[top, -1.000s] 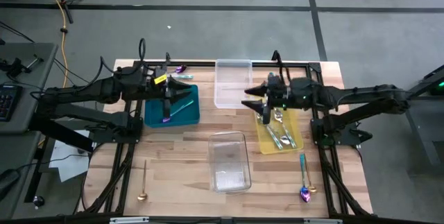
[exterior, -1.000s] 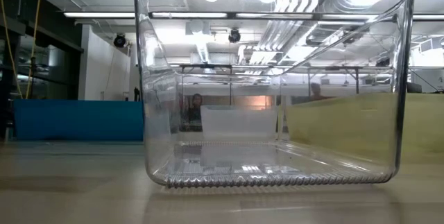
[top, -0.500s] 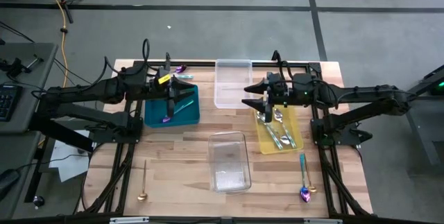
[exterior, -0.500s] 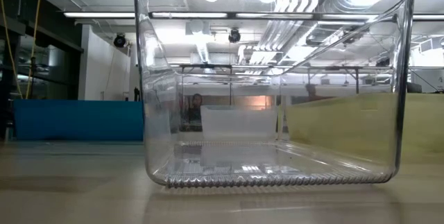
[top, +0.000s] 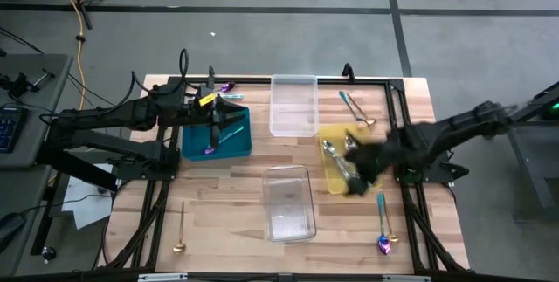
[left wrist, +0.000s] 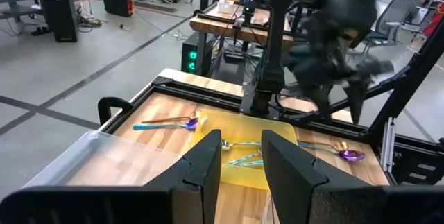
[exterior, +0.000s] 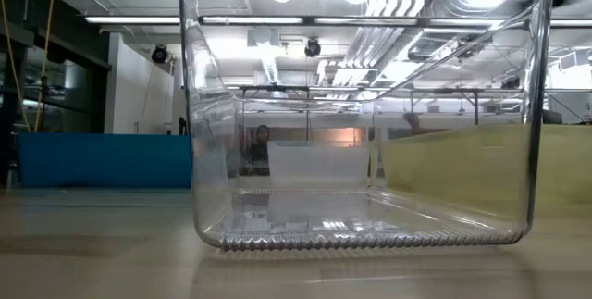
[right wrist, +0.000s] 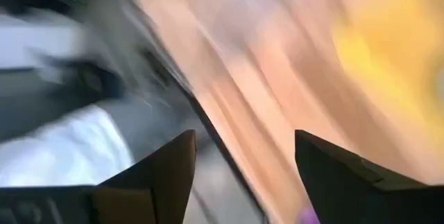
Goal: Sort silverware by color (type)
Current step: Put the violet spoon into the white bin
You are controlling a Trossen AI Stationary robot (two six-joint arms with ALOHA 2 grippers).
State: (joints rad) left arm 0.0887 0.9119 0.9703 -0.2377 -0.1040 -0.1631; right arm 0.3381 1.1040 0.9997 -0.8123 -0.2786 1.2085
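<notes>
My left gripper (top: 231, 118) hangs open over the teal tray (top: 196, 147), which holds a teal-handled purple piece. My right gripper (top: 358, 182) is blurred over the near end of the yellow tray (top: 330, 134), open and empty (right wrist: 243, 175). Silver spoons (top: 336, 155) lie in the yellow tray. On the bare table lie a teal-handled purple piece and a gold one (top: 354, 107) at the far right, a teal-handled purple spoon (top: 382, 225) at the near right, a gold spoon (top: 179, 230) at the near left and a purple piece (top: 225, 86) at the far edge.
Two clear trays stand mid-table, one far (top: 293, 103) and one near (top: 288, 202); the near one fills the low view (exterior: 361, 105). A black frame rail runs along the far edge (top: 262, 79). Bare wood lies between the near clear tray and the gold spoon.
My right arm has swung fast from the far end of the yellow tray toward the table's near right, and shows blurred. This has uncovered the teal-handled purple piece and the gold one at the far right. The silverware lies as before.
</notes>
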